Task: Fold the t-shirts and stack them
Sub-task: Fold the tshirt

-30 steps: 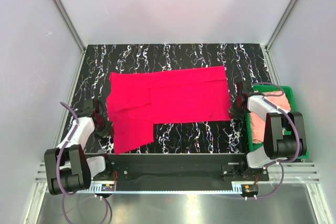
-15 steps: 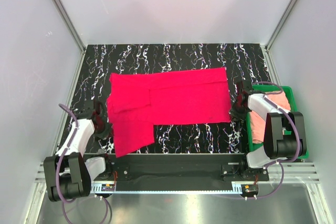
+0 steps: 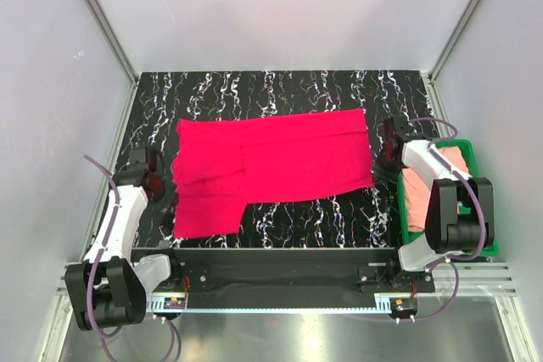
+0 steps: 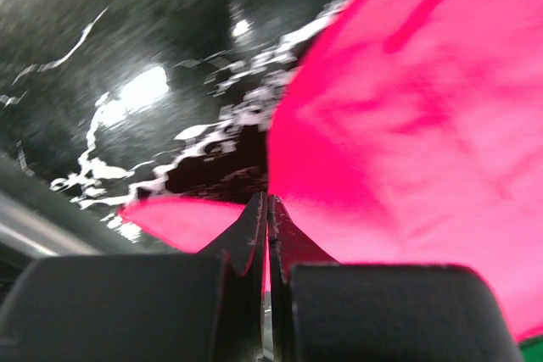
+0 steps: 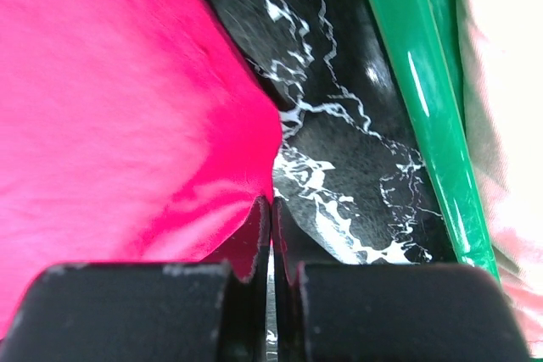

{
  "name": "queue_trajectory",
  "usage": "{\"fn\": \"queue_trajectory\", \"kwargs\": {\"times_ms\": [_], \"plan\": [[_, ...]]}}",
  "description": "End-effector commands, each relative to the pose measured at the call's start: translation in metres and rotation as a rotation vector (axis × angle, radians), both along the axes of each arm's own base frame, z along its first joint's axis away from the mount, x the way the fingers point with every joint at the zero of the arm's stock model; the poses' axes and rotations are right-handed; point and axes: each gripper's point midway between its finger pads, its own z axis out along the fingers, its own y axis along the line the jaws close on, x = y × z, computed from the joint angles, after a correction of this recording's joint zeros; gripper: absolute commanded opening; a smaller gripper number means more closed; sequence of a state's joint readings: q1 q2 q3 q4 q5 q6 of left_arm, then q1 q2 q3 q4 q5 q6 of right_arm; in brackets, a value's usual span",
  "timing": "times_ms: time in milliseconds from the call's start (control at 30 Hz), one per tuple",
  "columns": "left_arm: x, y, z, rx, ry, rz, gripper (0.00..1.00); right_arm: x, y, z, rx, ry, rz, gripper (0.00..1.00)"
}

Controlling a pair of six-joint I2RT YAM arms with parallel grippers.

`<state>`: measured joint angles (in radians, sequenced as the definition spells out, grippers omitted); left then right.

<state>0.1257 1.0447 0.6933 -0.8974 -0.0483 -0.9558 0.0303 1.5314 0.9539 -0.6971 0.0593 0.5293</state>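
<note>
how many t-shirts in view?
2: a crimson-red cloth t-shirt spread on the black marbled table, a salmon-pink cloth t-shirt in the green plastic tray; more may lie beneath it.

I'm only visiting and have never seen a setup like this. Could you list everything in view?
red t-shirt: one, crimson, spread flat across the middle of the table.
pink t-shirt: one, pale salmon, bunched inside the tray.
tray: one, green plastic, at the table's right edge.
table: one, black with white marbling, under everything.
walls: three, white, enclosing the back and sides.
left arm: one, white and black, at the near left corner.
right arm: one, white and black, at the near right, over the tray.
left tool: one, black, shut on the red t-shirt's left edge.
right tool: one, black, shut on the red t-shirt's right edge.
</note>
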Motion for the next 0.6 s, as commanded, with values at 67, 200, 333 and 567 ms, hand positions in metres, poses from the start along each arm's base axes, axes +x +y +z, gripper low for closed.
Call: {"fn": "queue_trajectory", "kwargs": {"times_ms": [67, 200, 333, 567], "plan": [[0.036, 0.003, 0.031, 0.047, -0.119, -0.031, 0.00, 0.020, -0.003, 0.016, -0.015, -0.033, 0.020, 0.01], [0.057, 0.000, 0.045, 0.055, -0.154, -0.070, 0.00, 0.039, -0.004, 0.024, -0.028, -0.052, 0.030, 0.01], [0.081, 0.002, 0.057, 0.072, -0.198, -0.091, 0.00, 0.056, -0.003, 0.022, -0.024, -0.038, 0.037, 0.02], [0.121, 0.006, 0.076, 0.099, -0.237, -0.124, 0.00, 0.086, -0.003, 0.023, -0.029, -0.031, 0.039, 0.01]]}}
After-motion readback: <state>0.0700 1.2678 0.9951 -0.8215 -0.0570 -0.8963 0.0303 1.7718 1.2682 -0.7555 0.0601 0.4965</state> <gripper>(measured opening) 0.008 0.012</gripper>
